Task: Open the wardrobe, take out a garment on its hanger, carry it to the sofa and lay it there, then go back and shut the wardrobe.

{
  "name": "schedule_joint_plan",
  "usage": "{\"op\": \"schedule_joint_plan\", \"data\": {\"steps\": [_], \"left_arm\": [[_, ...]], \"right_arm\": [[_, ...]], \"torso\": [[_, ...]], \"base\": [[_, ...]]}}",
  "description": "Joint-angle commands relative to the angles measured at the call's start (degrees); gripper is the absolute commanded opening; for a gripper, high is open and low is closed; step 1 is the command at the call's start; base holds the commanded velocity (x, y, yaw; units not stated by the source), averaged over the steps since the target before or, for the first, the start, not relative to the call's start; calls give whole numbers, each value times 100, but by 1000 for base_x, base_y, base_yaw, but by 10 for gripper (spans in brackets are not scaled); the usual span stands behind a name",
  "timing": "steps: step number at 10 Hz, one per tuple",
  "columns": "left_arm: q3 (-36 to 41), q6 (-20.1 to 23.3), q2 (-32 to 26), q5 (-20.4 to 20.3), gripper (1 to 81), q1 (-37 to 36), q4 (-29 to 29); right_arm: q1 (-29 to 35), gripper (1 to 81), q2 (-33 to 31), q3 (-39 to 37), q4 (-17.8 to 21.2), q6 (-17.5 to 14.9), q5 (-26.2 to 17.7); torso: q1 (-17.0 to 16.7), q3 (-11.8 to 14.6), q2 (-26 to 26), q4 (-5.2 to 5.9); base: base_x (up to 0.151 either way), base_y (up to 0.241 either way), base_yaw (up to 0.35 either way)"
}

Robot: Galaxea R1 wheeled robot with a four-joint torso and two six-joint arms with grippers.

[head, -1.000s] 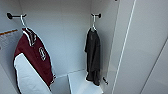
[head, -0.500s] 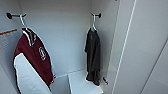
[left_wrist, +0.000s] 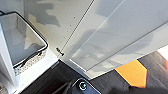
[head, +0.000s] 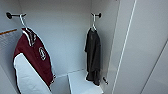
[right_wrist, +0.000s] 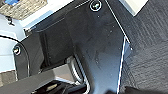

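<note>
Hanging unmoved over the last second, the black garment [head: 93, 56] is seen on its pale hanger [head: 94, 24] inside the open wardrobe [head: 140, 50], so the door step is judged done and the take-out unstarted, while both claws are open and empty.

A white wardrobe door [left_wrist: 120, 32] stands open, a small hinge [left_wrist: 59, 51] at its inner edge. Beside it, a dark-rimmed basket [left_wrist: 30, 57] sits on a white shelf [left_wrist: 37, 71]. Below lies dark floor [left_wrist: 50, 81] and, perhaps, an orange patch [left_wrist: 132, 72].
</note>
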Motion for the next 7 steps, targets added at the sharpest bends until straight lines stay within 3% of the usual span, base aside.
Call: {"op": "schedule_joint_plan", "data": {"steps": [1, 7], "left_arm": [[833, -343, -385, 393, 811, -1146, -3], [1475, -1062, -614, 947, 811, -2710, -13]], "right_arm": [[299, 811, 14, 1, -11, 12, -316], [316, 811, 6, 1, -11, 12, -316]], "torso": [[0, 0, 0, 0], [0, -2, 2, 0]], "base": [[0, 0, 0], [0, 0, 0]]}}
